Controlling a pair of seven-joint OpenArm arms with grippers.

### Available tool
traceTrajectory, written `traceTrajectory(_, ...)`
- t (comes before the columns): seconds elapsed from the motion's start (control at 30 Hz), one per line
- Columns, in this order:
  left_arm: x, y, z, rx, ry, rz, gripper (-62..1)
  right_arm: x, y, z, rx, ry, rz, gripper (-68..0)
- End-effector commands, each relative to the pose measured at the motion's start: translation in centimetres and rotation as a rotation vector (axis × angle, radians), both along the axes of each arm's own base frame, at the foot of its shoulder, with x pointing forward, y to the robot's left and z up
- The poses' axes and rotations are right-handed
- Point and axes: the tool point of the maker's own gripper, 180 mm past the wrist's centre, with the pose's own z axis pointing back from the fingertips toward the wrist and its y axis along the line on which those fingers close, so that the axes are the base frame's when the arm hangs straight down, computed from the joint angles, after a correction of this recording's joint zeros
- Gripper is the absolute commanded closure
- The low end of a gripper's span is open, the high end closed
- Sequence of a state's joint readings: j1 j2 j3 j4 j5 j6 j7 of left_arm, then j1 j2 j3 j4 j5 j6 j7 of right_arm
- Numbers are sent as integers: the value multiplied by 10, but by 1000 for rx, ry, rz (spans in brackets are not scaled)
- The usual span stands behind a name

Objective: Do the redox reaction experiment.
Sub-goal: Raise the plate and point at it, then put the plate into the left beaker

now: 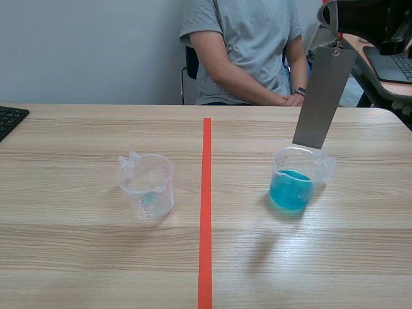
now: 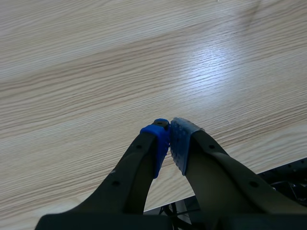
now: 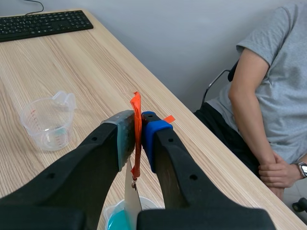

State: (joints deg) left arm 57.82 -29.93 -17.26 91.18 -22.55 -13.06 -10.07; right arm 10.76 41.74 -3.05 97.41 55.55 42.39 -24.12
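Scene view: metal plate hanging above blue cup; right gripper pinching its orange tab; left gripper sitting closed, empty.

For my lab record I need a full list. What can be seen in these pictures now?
blue-liquid beaker: 1, clear, right of tape line
other beaker: 1, clear, nearly empty, left of tape line
metal strip: 1, grey, hanging over the blue-liquid beaker
strap: 1, orange-red, atop the metal strip
keyboard: 1, black, far left of table
person: 1, grey shirt, across the table
left gripper: shut, empty, over bare table
right gripper: shut on strap, raised
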Motion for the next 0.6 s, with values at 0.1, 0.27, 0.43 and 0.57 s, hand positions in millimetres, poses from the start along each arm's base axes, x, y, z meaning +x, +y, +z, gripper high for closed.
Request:
traceTrajectory(0.1,3,-1,4,-10,-19,9,-49,2,-3,19,3,-56,0,-15)
traceTrajectory(0.27,3,-1,4,-10,-19,9,-49,2,-3,19,3,-58,0,-15)
traceTrajectory(0.43,3,-1,4,-10,-19,9,-49,2,-3,21,8,-63,2,-15)
traceTrajectory(0.57,3,-1,4,-10,-20,9,-49,2,-2,24,15,-73,4,-15)
